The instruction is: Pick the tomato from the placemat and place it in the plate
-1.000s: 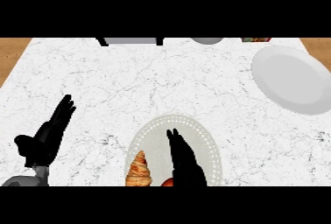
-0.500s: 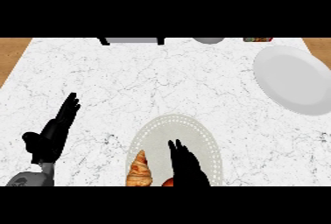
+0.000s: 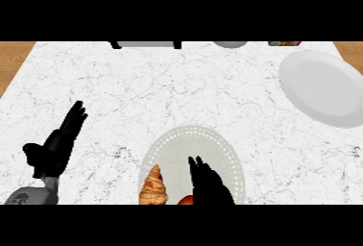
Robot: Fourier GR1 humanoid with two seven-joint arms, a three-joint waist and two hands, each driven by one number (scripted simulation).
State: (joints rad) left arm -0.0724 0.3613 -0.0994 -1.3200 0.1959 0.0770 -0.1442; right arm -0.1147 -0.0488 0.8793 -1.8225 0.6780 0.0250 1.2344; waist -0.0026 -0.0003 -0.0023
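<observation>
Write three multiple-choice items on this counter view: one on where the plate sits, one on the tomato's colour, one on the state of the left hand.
1. Where is the plate?
A. far right of the counter
B. near left corner
C. on the placemat

2. What colour is the tomato?
A. green
B. red
C. yellow

3. How is the left hand?
A. curled round the croissant
C. pressing the plate
B. open, fingers straight, holding nothing

Answers: 1 A, it lies by the right edge, apart from the placemat. 2 B, a red sliver shows beside the croissant and the right hand. 3 B, it rests alone at the left.
</observation>
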